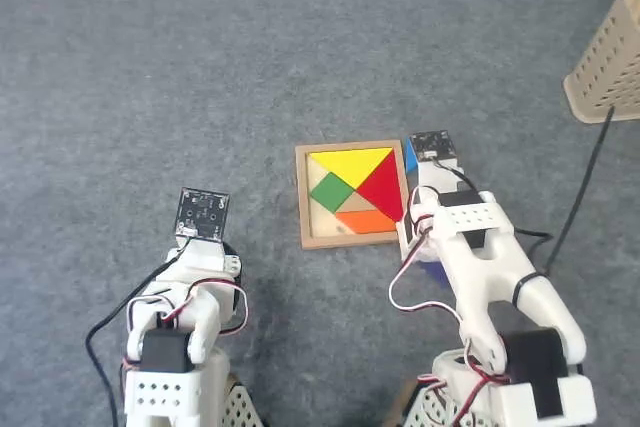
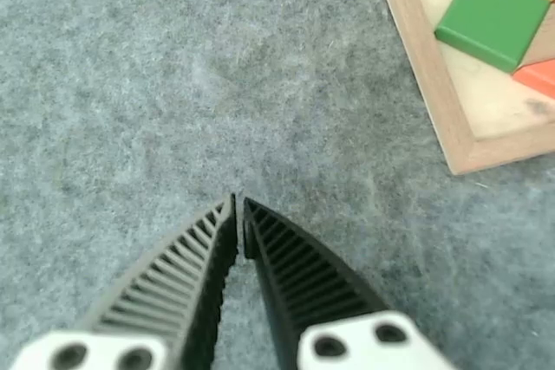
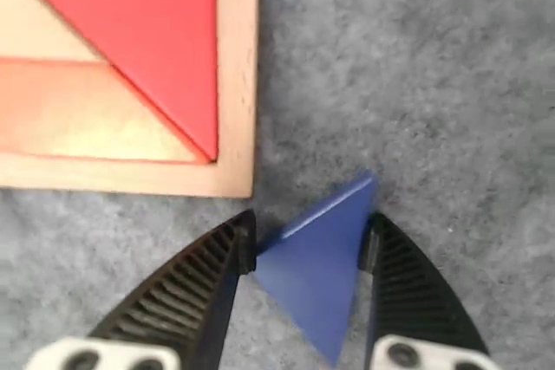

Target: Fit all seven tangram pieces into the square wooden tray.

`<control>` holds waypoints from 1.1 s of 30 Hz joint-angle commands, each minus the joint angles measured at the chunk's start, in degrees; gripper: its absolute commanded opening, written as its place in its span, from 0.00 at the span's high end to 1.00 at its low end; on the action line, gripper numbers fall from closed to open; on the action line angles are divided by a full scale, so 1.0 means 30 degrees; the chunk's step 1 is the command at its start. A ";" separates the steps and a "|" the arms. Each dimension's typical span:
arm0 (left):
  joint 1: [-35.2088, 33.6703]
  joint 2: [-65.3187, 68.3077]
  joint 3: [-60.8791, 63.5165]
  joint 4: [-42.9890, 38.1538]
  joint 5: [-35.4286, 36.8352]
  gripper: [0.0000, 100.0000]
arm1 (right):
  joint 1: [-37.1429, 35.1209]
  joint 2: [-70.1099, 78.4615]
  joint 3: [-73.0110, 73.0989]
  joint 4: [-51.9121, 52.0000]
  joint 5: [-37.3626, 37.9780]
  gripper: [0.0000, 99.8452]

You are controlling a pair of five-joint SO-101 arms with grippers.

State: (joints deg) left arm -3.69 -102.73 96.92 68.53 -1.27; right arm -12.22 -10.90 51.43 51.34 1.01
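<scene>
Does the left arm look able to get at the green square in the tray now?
Probably yes: the left hand is shut on nothing, with just carpet and the tray rim between it and the green square.

- One square wooden tray point(image 1: 302, 197).
- Five coloured shapes inside it: one yellow triangle point(image 1: 350, 162), one red triangle point(image 1: 385, 190), one green square point(image 1: 331, 191), one orange piece point(image 1: 367, 221) and one brown triangle.
- Two blue shapes outside it: one blue triangle point(image 3: 316, 257) between the jaws of the right gripper point(image 3: 310, 227), and one blue piece point(image 1: 410, 155), mostly hidden, just beside the tray's far right corner.
- That makes seven shapes that can be counted.
- Two arms: one left arm point(image 1: 185, 317) and one right arm point(image 1: 480, 257).
- Two grippers, counting the left gripper point(image 2: 236, 205).
- One beige perforated basket point(image 1: 610, 57).
- One grey carpet point(image 1: 150, 97).
</scene>
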 commanded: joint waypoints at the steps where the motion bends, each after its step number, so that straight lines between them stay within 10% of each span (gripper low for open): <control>1: -0.0117 -0.0059 -0.0103 0.0088 0.0176 0.99 | 0.0132 -0.0220 -0.0469 0.0513 0.0908 0.80; 33: -0.0088 -0.0059 -0.0103 0.0088 0.0176 0.99 | -0.0220 -0.1070 0.0293 0.0864 0.3604 0.85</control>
State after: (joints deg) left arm -3.69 -102.73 96.92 68.53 -1.27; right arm -13.45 -14.24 54.95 54.42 11.12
